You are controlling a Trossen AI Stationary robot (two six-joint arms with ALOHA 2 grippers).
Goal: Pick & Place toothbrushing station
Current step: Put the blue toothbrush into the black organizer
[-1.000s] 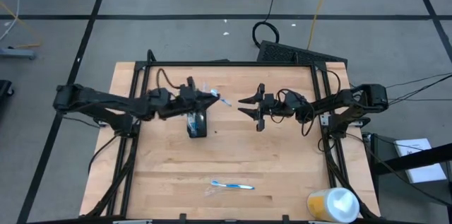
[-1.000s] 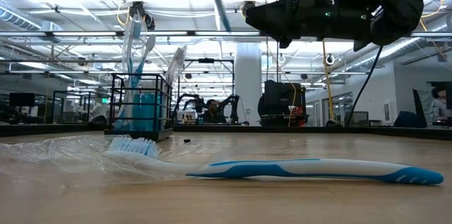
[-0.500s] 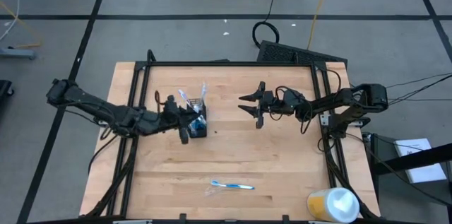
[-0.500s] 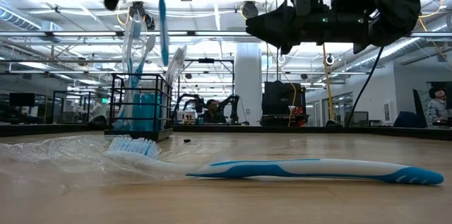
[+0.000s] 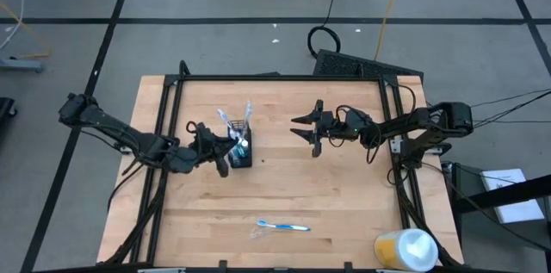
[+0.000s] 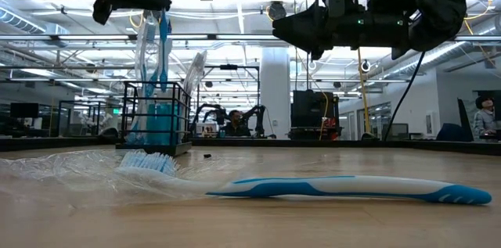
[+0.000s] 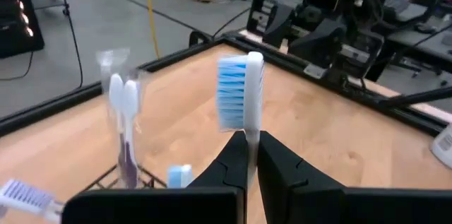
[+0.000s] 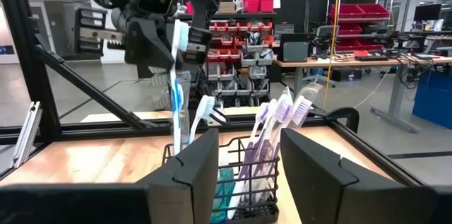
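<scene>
Left gripper [image 5: 225,151] left of centre in high view, fingers pinching blue-and-white toothbrush [image 7: 240,97], bristle head up, handle lowered into black mesh holder [image 5: 240,154]. Holder stands upper-centre-left on wooden table [image 5: 344,195], holding several toothbrushes, white and purple ones visible in right wrist view. Right gripper [image 5: 308,127] hovers upper centre, well apart from holder, fingers spread, nothing between them. Second blue-and-white toothbrush [image 5: 282,226] lies flat lower centre on clear wrapper [image 6: 70,171]. Yellow-and-white round container [image 5: 405,248] at lower right table corner.
</scene>
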